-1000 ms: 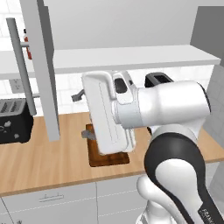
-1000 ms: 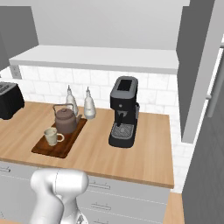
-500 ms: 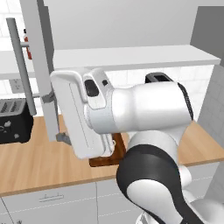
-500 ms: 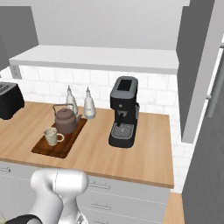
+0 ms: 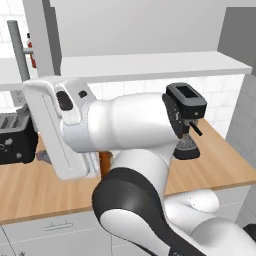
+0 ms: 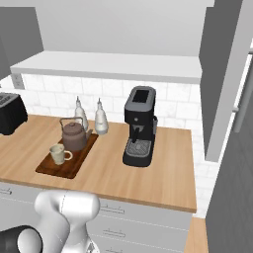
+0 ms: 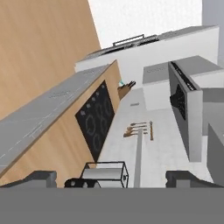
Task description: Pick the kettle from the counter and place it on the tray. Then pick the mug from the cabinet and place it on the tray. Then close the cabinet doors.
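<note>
Right base view: the kettle (image 6: 74, 137) and the mug (image 6: 58, 154) are both seen standing on the tray (image 6: 52, 168), the mug at about 7 o'clock from the kettle and just beside it. The tray lies on the counter (image 6: 163, 174), with two white bottles (image 6: 101, 118) at 1 o'clock behind it and a black coffee machine (image 6: 140, 127) at 3 o'clock. A black toaster (image 6: 11, 113) is placed at the far 9 o'clock end. An open cabinet door (image 6: 223, 74) is seen at 2 o'clock. In the hand view, the gripper (image 7: 112, 178) is shown with its finger tips (image 7: 40, 178) spread wide, nothing held between them, pointed sideways along the counter toward a black cooktop (image 7: 95, 121).
</note>
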Available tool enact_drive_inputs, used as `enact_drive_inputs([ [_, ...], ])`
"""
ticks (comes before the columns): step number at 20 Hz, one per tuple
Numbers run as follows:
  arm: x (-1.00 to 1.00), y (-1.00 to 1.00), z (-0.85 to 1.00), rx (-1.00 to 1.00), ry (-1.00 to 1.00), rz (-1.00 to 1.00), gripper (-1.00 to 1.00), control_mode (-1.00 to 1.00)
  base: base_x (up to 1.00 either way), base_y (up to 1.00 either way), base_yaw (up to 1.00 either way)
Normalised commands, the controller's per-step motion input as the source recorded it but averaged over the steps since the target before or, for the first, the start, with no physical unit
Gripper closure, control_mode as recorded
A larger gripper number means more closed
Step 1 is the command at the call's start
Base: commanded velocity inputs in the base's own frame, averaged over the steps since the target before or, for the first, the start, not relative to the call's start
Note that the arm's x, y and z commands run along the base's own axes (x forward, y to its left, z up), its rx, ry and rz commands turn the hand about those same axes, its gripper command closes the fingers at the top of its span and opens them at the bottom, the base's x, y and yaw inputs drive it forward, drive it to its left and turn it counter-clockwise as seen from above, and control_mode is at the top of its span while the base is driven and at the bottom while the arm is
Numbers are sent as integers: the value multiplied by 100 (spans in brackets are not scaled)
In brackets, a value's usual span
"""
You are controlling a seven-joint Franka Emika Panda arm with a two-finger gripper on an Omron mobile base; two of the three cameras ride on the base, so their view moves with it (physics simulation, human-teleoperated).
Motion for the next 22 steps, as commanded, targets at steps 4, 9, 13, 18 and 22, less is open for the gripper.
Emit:
enact_drive_inputs([
  [4, 33, 45, 0, 0, 0, -8, -100, -100, 0, 0, 0],
  [9, 39, 18, -1, -1, 0, -11, -100, -100, 0, 0, 0],
  [13, 41, 0, -2, -3, 0, -23, -100, -100, 0, 0, 0],
  [18, 44, -2, 0, -1, 0, -24, -100, -100, 0, 0, 0],
  [22, 34, -38, 0, 0, 0, -24, -100, -100, 0, 0, 0],
])
